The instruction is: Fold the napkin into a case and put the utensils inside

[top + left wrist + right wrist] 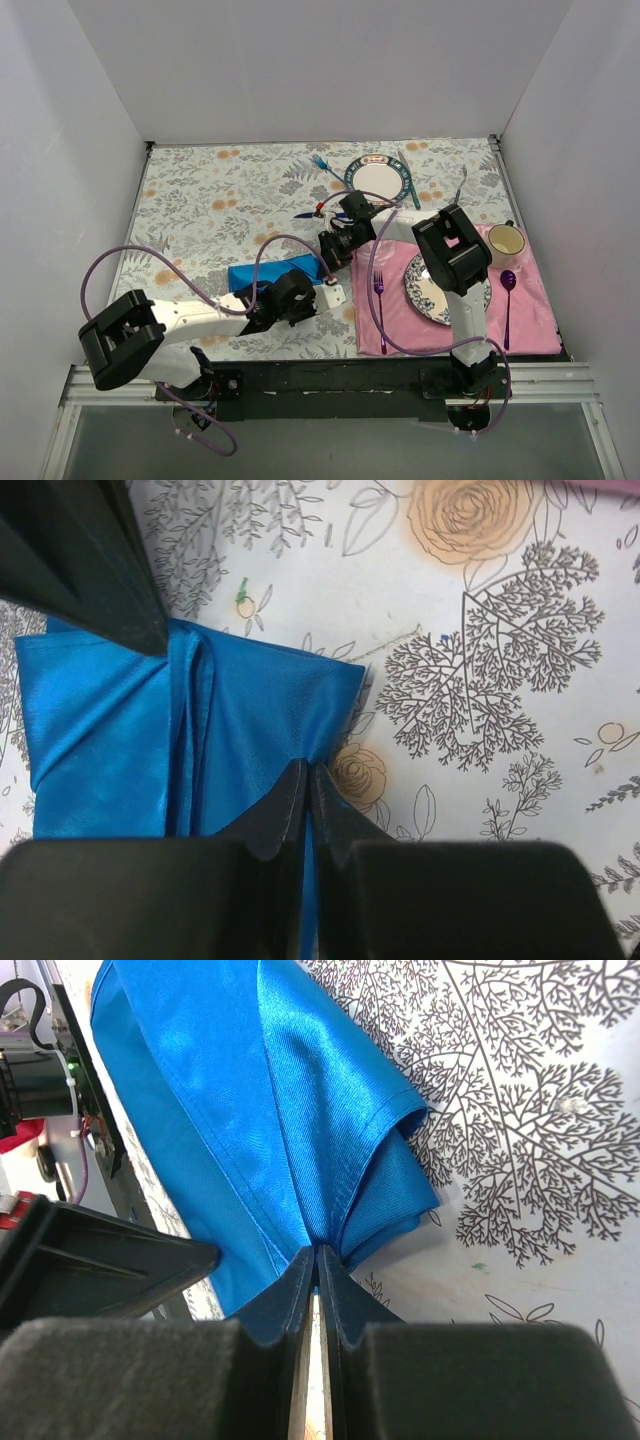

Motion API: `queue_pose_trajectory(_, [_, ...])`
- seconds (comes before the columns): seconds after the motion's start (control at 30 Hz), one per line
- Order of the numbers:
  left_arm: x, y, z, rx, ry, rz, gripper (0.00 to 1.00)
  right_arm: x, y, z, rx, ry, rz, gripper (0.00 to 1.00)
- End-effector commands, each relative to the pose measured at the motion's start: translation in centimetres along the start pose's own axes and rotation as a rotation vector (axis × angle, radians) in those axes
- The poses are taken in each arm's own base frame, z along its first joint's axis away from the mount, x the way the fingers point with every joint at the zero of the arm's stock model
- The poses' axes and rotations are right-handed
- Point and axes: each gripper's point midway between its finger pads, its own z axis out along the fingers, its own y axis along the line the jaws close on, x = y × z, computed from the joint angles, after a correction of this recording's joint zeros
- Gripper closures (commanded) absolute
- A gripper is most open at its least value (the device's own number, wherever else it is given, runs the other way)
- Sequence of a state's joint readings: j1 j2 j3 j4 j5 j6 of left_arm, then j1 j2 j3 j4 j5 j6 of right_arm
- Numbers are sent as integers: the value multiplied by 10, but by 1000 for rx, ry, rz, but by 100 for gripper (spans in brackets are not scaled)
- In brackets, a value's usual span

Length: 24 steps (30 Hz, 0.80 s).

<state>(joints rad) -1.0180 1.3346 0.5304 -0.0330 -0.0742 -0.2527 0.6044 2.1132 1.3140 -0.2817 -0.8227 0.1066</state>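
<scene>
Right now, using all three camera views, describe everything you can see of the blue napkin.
The napkin is a plain, bright royal-blue cloth with a satin-like sheen and a hemmed edge. It lies folded into a rough rectangle of several layers, with soft ridges across it, on the floral tablecloth left of the pink placemat. The left gripper and the right gripper are each shut on an edge of it. At one end the layers gape open.

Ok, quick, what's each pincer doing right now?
Left pincer: closed on the edge of the napkin.
Right pincer: closed, pinching a fold of the same napkin.
</scene>
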Motion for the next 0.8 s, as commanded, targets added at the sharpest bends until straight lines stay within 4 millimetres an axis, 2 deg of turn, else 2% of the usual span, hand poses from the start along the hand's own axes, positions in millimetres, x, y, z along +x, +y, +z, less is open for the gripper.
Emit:
queue_pose_trajectory(0.0, [-39, 10, -16, 52, -99, -144, 100, 22, -41, 8, 139, 59, 9, 87])
queue_pose_trajectory(0.03, [-33, 15, -15, 56, -75, -183, 100, 22, -41, 8, 139, 61, 8, 87])
queue_pose_trajectory(0.1, [-40, 21, -15, 80, -88, -242, 100, 23, -42, 7, 140, 61, 9, 86])
queue_pose_trajectory(0.23, [-38, 42, -12, 89, -77, -346, 100, 22, -42, 7, 141, 60, 4, 87])
queue_pose_trajectory(0.47, [-27, 62, -10, 120, -60, -485, 100, 21, -43, 7, 141, 59, 4, 87])
queue_pose_trajectory(0.77, [-3, 77, -1, 158, 2, -669, 100, 18, -43, 7, 146, 55, 2, 86])
